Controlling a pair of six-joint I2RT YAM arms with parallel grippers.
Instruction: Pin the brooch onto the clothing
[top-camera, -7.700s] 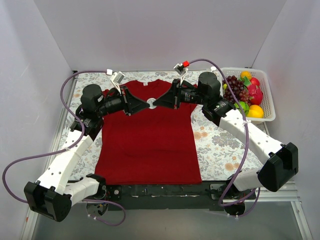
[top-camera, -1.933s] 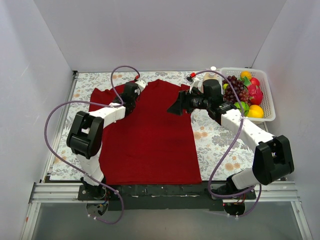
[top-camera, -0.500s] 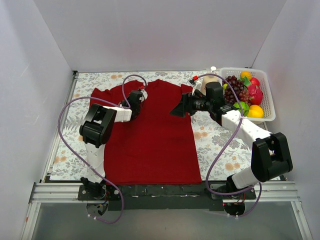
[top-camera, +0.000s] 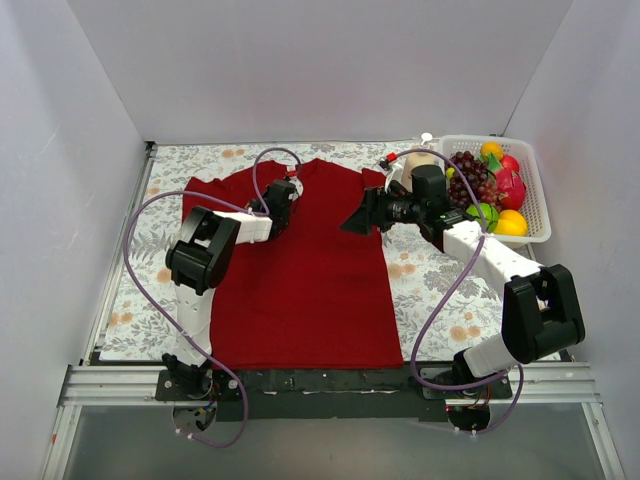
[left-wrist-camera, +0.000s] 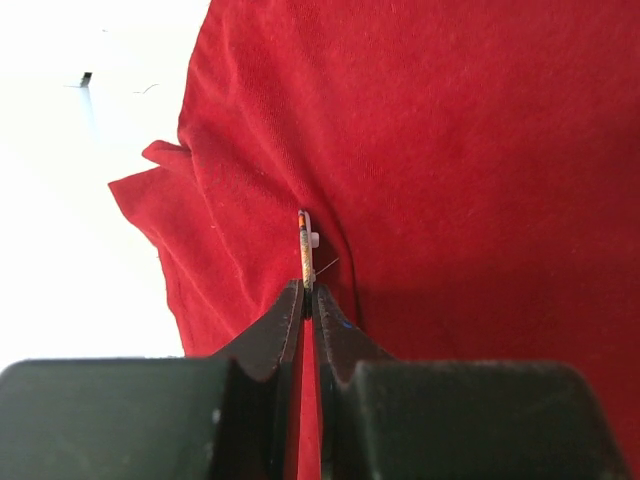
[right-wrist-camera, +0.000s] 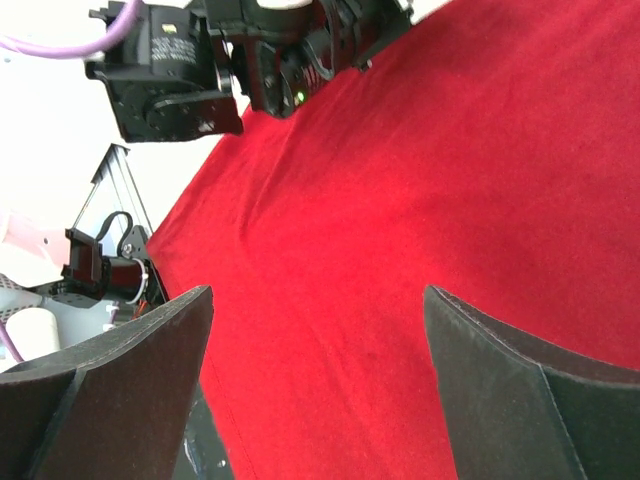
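Note:
The clothing, a dark red T-shirt, lies flat on the table with its neck at the far side. My left gripper hovers low over the shirt's upper left chest near the collar. In the left wrist view that gripper is shut on the brooch, which shows edge-on as a thin pale disc with a fine pin, close over a fold of the shirt. My right gripper hangs open over the shirt's upper right part, and nothing lies between its fingers, only red cloth.
A white basket of toy fruit stands at the far right. A floral cloth covers the table around the shirt. White walls close in the left, back and right. The left arm shows beyond the shirt in the right wrist view.
My left gripper has moved down and left toward the shirt with the brooch in it. The right gripper has opened and moved lower.

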